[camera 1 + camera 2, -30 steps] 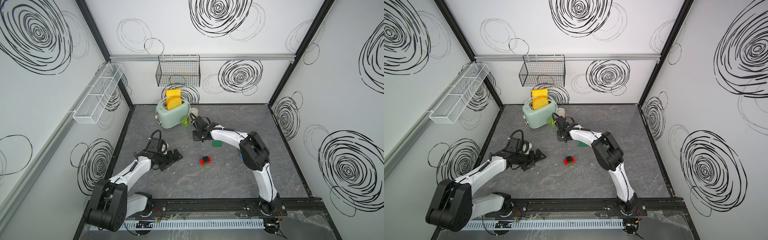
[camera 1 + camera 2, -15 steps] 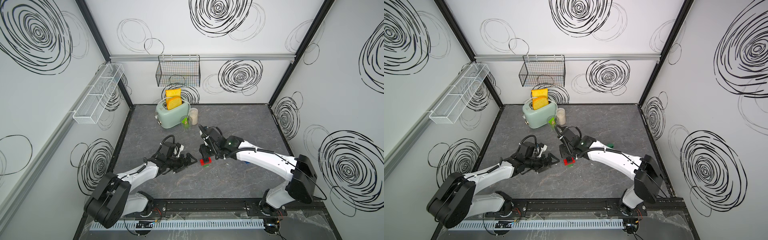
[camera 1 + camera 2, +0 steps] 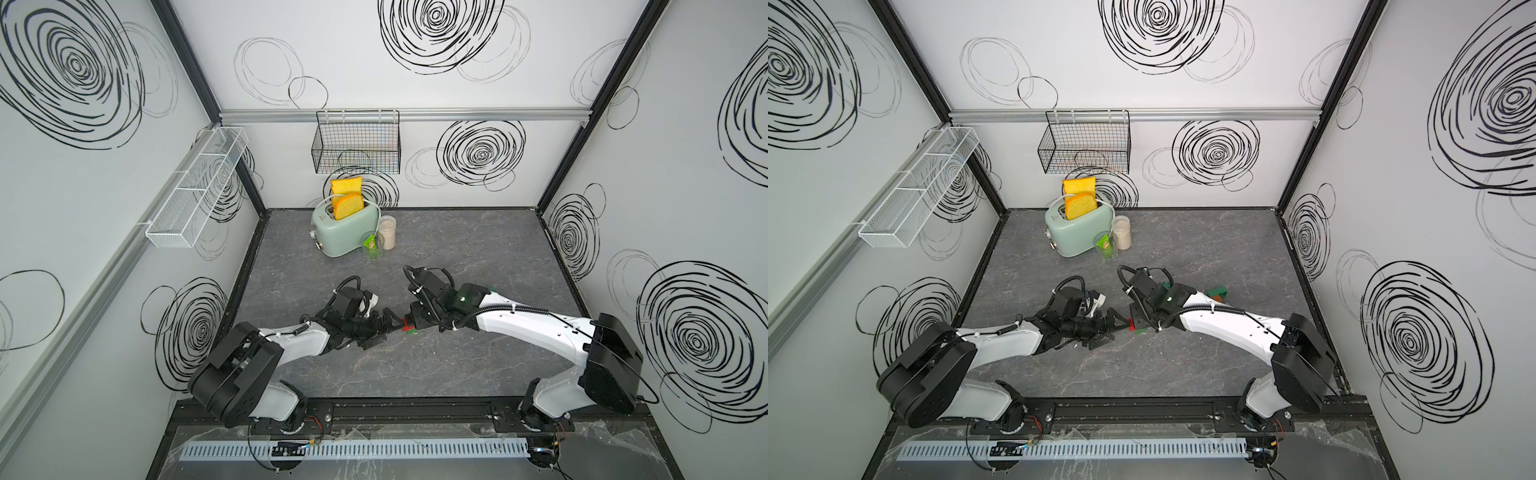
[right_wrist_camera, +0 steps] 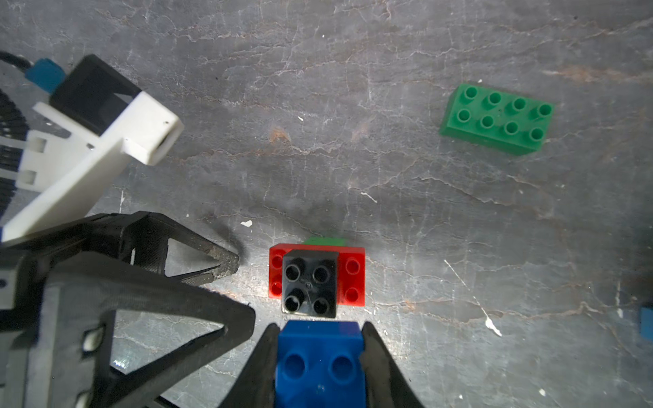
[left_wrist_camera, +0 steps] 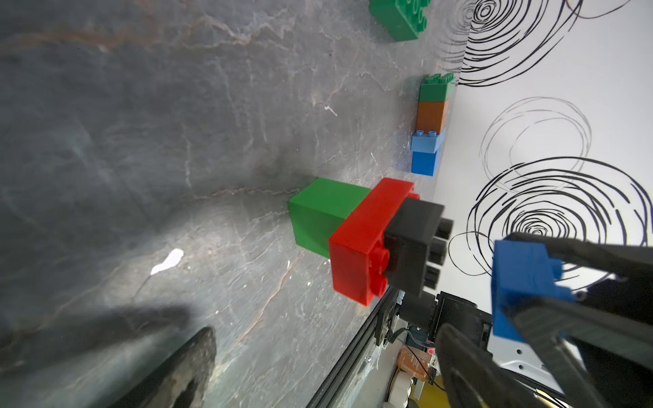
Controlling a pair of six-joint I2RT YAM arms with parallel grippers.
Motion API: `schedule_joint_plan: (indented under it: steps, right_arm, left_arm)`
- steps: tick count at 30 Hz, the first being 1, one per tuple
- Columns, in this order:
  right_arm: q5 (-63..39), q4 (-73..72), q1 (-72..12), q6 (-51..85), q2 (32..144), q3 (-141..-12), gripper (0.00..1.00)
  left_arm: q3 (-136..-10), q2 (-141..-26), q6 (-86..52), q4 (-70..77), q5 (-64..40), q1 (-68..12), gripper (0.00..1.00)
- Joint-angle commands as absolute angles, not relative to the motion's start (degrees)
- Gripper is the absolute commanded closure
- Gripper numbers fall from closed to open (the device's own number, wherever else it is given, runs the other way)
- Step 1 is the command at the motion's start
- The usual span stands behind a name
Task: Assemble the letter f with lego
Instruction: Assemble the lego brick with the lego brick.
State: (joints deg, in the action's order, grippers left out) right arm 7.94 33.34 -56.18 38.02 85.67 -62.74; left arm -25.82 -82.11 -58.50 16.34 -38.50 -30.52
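The right claw [image 4: 319, 330] pinches a blue studded plastic brick [image 4: 319, 367] and holds it above and just beside a small tower, apart from it. The tower is a black square brick [image 4: 309, 282] on a red oblong brick [image 4: 353, 279] on a green square brick [image 5: 325, 212]. It stands near the middle of the dark grey marbled worktop [image 3: 457, 249], a little toward the front edge.

The likeliest failure is a topple. The tower rests on one small green base under a wider red brick, so an off-centre push probably tips it or slides it over the smooth surface. The left claw [image 4: 243, 289] is spread wide just beside the tower and grips nothing, so nothing braces it. One of its fingertips [image 4: 226, 263] is close enough to knock the red brick if it swings. If the studs do not line up, the blue brick may twist in the grip or seat only halfway.

A loose green eight-stud oblong brick [image 4: 496, 120] lies flat nearer the right edge. A joined row of green, orange, light blue and blue bricks [image 5: 433, 123] sits to the right of the middle, seemingly on its side.

Toward the back edge stand a mint-green toaster [image 3: 345, 232] holding yellow toast, a pale jar [image 3: 387, 232] and a clear glass [image 3: 372, 249]. The white walls carry black scribbled spirals, a black wire basket [image 3: 355, 145] and a white mesh shelf [image 3: 195, 195].
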Motion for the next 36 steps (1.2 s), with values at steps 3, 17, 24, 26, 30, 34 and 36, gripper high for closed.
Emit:
schedule_joint_plan:
  steps: [3,17,24,26,30,34,36]
  right_arm:
    - [8.2,31.6,-56.5,38.8,85.8,-61.8,0.65]
    - [7.6,30.8,-56.5,37.3,89.1,-63.3,0.65]
    - [7.3,30.5,-56.6,37.1,90.2,-63.6,0.65]
    - [7.3,30.3,-56.6,37.0,90.2,-63.6,0.65]
    - [7.2,30.0,-56.6,36.8,90.7,-64.1,0.65]
    - [6.8,30.1,-56.6,36.5,91.7,-64.5,0.64]
    - [6.6,30.0,-56.6,36.5,91.9,-64.7,0.64]
  left_arm:
    - [-26.1,-82.9,-60.8,20.6,-38.3,-31.0,0.01]
    - [-25.9,-84.5,-60.1,19.8,-37.4,-30.4,0.02]
    - [-25.9,-85.5,-59.9,19.3,-36.7,-30.4,0.02]
    - [-25.9,-85.8,-59.8,19.5,-36.6,-30.4,0.02]
    - [-26.0,-86.4,-59.8,19.8,-36.5,-30.4,0.01]
    - [-25.9,-87.2,-59.7,19.6,-36.2,-30.4,0.02]
    - [-25.9,-87.8,-59.7,19.7,-36.2,-30.5,0.02]
